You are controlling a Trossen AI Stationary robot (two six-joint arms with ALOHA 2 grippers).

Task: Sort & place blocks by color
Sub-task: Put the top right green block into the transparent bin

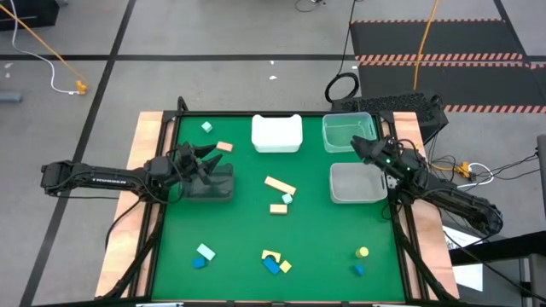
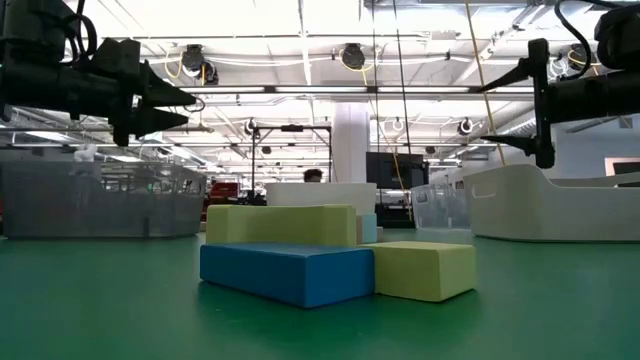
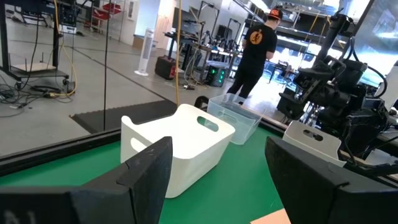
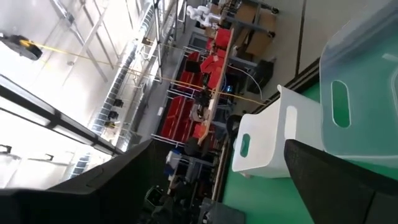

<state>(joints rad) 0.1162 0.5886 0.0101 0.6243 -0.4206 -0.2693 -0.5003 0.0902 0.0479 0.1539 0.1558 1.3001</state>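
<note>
Blocks (image 1: 280, 194) scattered on green tabletop (image 1: 239, 230), none binned yet. Left end effector (image 1: 205, 156) spread, empty, above dark bin (image 1: 213, 183); right end effector (image 1: 359, 145) spread near clear bin (image 1: 348, 132). Better: descend straight, pinch tan block (image 1: 224, 147) squarely.

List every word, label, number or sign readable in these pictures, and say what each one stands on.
No text can be read with certainty.
Left arm: pale lettering along its link, too small to read.
Person's dark shirt: an orange round emblem on the back, too blurred to read.
The blocks, white bin and clear bin: no markings show.
</note>
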